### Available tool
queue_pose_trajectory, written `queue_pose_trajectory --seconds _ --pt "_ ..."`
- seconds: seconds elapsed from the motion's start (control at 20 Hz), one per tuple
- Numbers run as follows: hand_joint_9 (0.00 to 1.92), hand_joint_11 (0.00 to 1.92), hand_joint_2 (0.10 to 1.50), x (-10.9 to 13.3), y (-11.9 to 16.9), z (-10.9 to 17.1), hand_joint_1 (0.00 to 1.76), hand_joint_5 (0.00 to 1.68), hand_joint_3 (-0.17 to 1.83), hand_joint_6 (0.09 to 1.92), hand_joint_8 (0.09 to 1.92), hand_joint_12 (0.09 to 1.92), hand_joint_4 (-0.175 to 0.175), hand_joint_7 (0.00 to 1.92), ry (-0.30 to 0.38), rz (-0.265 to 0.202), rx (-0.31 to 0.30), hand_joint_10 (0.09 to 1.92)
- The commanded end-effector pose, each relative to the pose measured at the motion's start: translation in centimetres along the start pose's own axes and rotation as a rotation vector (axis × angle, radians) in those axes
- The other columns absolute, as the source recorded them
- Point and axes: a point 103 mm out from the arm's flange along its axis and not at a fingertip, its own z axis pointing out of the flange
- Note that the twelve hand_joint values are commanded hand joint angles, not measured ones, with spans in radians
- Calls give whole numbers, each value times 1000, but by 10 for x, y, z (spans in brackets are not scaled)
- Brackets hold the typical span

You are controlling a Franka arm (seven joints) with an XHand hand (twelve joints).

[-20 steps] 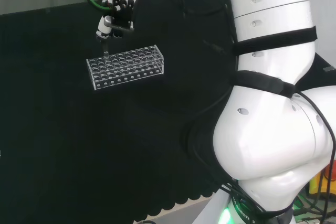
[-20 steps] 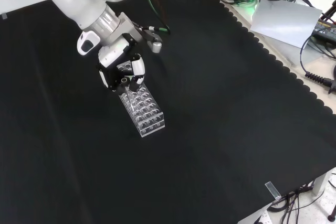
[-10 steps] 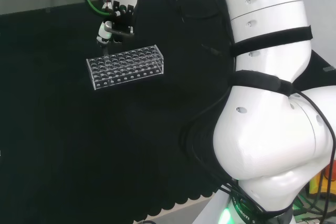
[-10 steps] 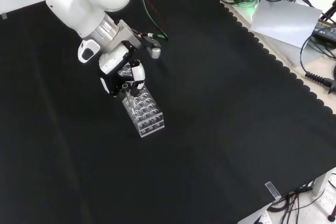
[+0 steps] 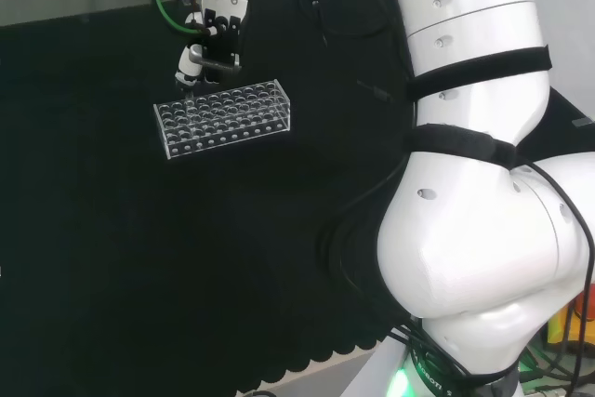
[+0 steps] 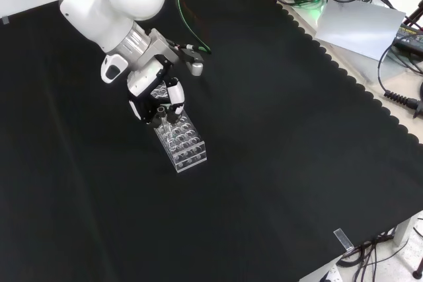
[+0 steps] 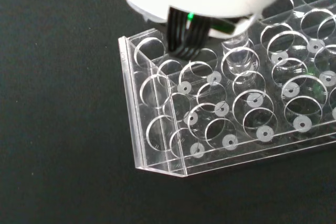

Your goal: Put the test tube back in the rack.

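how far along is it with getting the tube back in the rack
Done: the robot hand has the test tube over the rack's end holes. In hand: its fingers are curled on the tube, whose tip looks to be entering a hole. Left: seating it fully, releasing and withdrawing.

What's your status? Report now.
Hand shut on test tube. Tube over rack, at a hole near its end. Nothing in the way.

hand [image 5: 212, 39]: in the head view, now slightly lower, closer over the rack [image 5: 223, 118]'s far left end.
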Motion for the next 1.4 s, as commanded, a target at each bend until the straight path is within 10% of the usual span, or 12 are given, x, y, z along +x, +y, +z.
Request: queue_pose_trajectory --seconds 0.05,0.9,1.05,1.4 --pt "1595 1080 565 0 0 3 1324 1292 799 655 663 1031 -175 1347 -1 -1 5 672" --pt "1515 1014 635 6 -3 14 1311 1221 722 745 754 1146 -175 1275 60 -10 57 756" --pt "1344 811 770 7 -6 16 1330 1016 509 821 807 1316 -175 1193 85 -35 104 801" --pt "867 458 515 12 -19 5 1201 458 869 797 934 1476 -93 735 128 -87 124 853"
